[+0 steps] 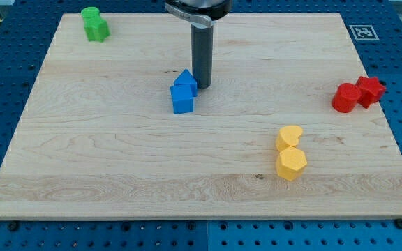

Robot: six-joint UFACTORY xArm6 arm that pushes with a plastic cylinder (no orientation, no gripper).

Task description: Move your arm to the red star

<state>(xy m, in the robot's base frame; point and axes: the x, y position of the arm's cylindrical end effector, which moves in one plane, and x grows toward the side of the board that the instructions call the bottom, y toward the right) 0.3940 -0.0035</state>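
Note:
The red star (371, 90) lies near the board's right edge, touching a red round block (345, 97) on its left. My tip (202, 86) rests on the board near the view's top centre, far to the left of the red star. It stands right beside two blue blocks (183, 92), at their upper right.
A green block (94, 24) sits at the top left corner. A yellow heart (289, 137) and a yellow hexagon (291, 164) lie together at the lower right. The wooden board (117, 160) lies on a blue perforated table; a marker tag (361, 32) is at its top right.

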